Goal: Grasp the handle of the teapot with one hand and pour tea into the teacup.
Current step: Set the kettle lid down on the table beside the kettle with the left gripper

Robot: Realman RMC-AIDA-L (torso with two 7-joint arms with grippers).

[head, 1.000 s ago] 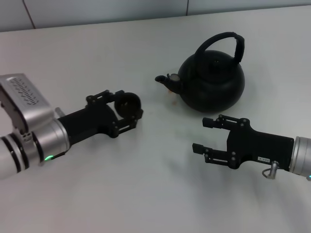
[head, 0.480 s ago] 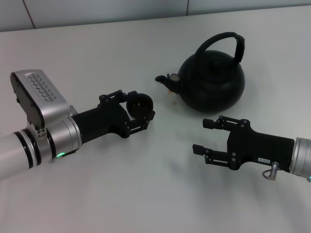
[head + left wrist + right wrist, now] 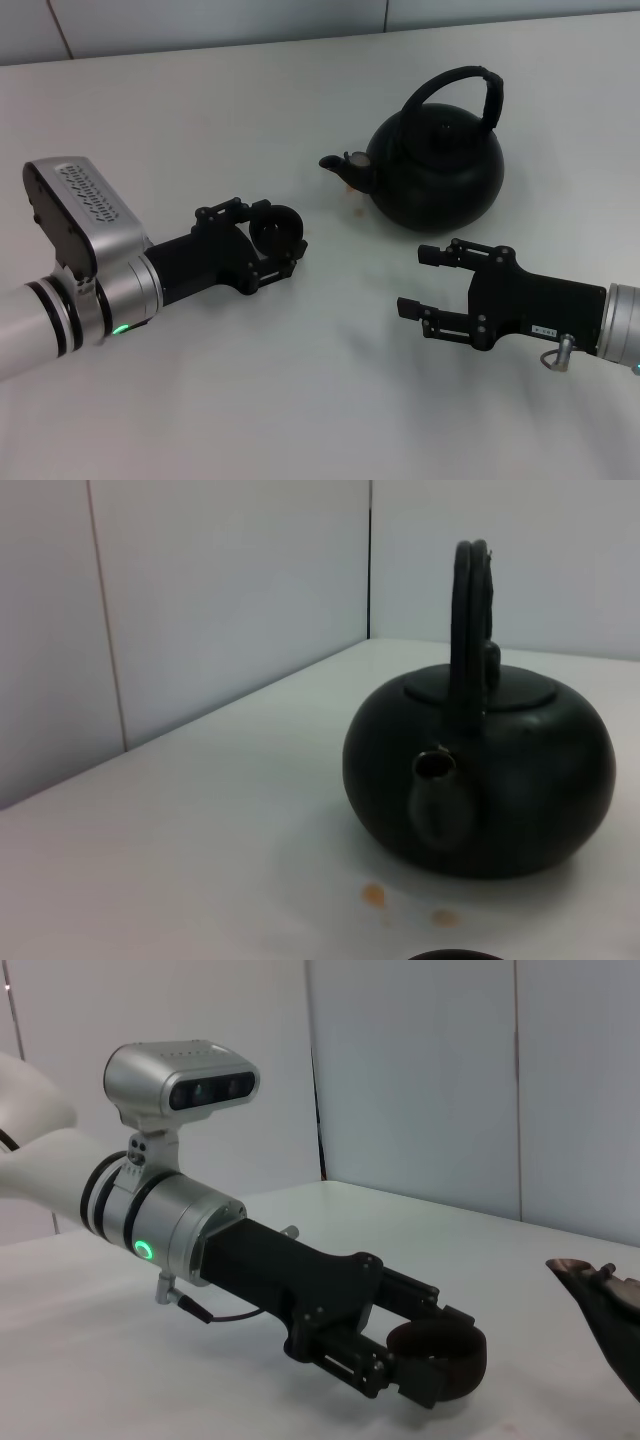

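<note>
The black teapot (image 3: 435, 170) stands on the white table at the back right, its spout toward my left arm and its arched handle (image 3: 455, 85) upright. It also shows in the left wrist view (image 3: 480, 780) with its handle (image 3: 470, 620). My left gripper (image 3: 272, 240) is shut on the small black teacup (image 3: 275, 225), holding it low over the table a short way left of the spout. The right wrist view shows the cup (image 3: 440, 1360) between the fingers. My right gripper (image 3: 414, 279) is open and empty, in front of the teapot.
The white table (image 3: 320, 400) runs to a pale wall at the back. Two small orange stains (image 3: 352, 210) lie on the table just before the spout; they also show in the left wrist view (image 3: 372, 892).
My left gripper carried the teacup right toward the spout, then drew back a little and lower. The right arm and the teapot have not moved.
</note>
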